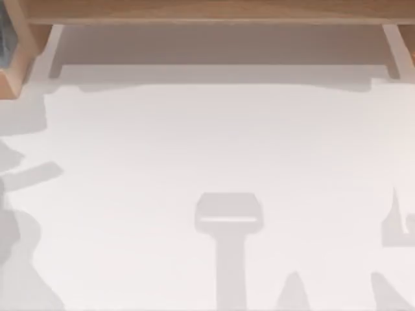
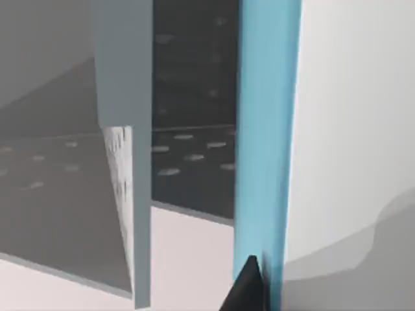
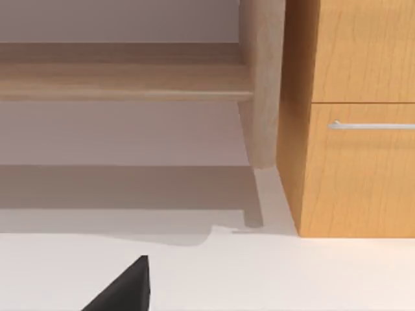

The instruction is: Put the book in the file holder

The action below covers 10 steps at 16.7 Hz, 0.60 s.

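One thin blue flat book (image 2: 266,129), upright, edge just beside left end effector (image 2: 249,288); whether pinched, cannot tell. Grey perforated metal file holder (image 2: 123,162) ahead, divider parallel to book, likely for sliding in. Right end effector (image 3: 123,288) low over white table (image 1: 194,142), near wooden cabinet (image 3: 356,162); finger state cannot tell.

left hand (image 2: 249,285) finger tip, right hand (image 3: 123,288)
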Each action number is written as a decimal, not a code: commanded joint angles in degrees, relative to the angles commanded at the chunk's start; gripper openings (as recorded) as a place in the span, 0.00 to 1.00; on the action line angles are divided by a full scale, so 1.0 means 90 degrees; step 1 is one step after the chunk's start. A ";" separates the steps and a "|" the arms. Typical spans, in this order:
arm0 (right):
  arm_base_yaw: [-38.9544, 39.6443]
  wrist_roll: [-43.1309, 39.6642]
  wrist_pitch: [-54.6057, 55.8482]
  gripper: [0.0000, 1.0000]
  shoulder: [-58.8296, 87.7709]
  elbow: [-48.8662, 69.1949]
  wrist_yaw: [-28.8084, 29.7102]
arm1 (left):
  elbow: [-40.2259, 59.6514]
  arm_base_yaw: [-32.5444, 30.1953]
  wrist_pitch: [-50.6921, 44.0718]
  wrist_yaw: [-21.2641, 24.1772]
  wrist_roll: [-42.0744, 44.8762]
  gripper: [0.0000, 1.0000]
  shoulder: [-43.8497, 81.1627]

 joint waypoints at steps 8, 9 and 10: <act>0.0000 0.0000 0.0000 1.00 0.0000 0.0000 0.0000 | -0.0043 -0.0336 0.0544 0.0388 0.0207 0.00 0.0379; 0.0000 0.0000 0.0000 1.00 0.0000 0.0000 0.0000 | -0.0038 -0.0310 0.0533 0.0378 0.0209 0.00 0.0361; 0.0000 0.0000 0.0000 1.00 0.0000 0.0000 0.0000 | -0.0016 -0.0323 0.0538 0.0378 0.0209 0.00 0.0366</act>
